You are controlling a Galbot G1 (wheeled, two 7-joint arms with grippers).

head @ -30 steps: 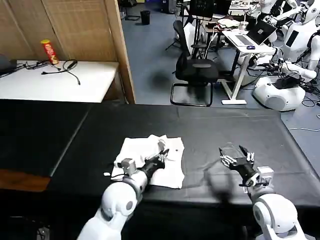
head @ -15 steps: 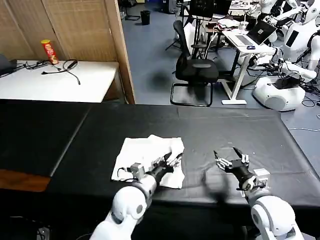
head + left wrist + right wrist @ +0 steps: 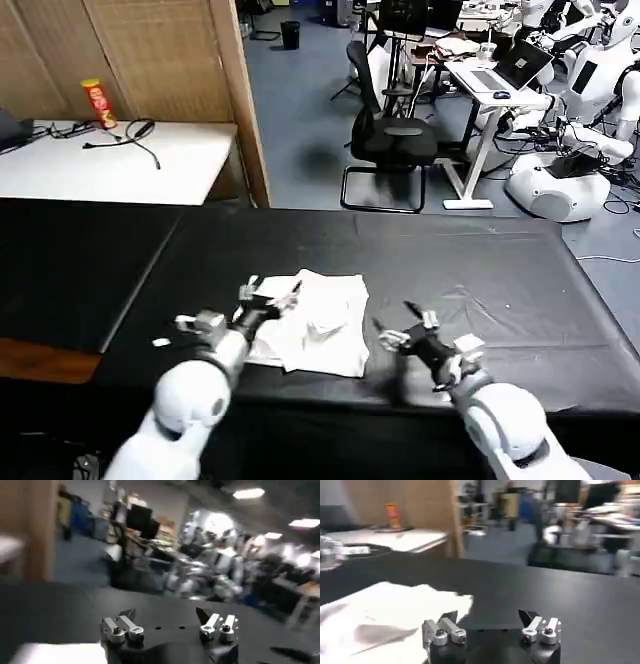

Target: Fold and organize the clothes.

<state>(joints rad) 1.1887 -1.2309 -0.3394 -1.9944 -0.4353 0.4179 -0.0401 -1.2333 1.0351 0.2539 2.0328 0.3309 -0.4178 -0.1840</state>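
Left gripper [image 3: 268, 296] hangs with its fingers spread and empty at the nine o'clock edge of the one white cotton T-shirt [image 3: 310, 320], which lies folded into a rumpled block on the black tabletop [image 3: 480, 260], just my side of centre. Right gripper [image 3: 405, 330] is also spread and empty, low over bare black at the shirt's three o'clock, close beside it but not touching.

From the right wrist view the shirt's [image 3: 380, 612] top layer looks creased and uneven. I judge the fold needs squaring: I would bring both grippers in level from nine and three o'clock, pinch only the upper layer at matching corners, and draw it flat without dragging the whole stack.

Count: one shirt, two grippers, one white side table [image 3: 110, 160] at ten o'clock bearing one red-and-yellow canister [image 3: 99, 103].
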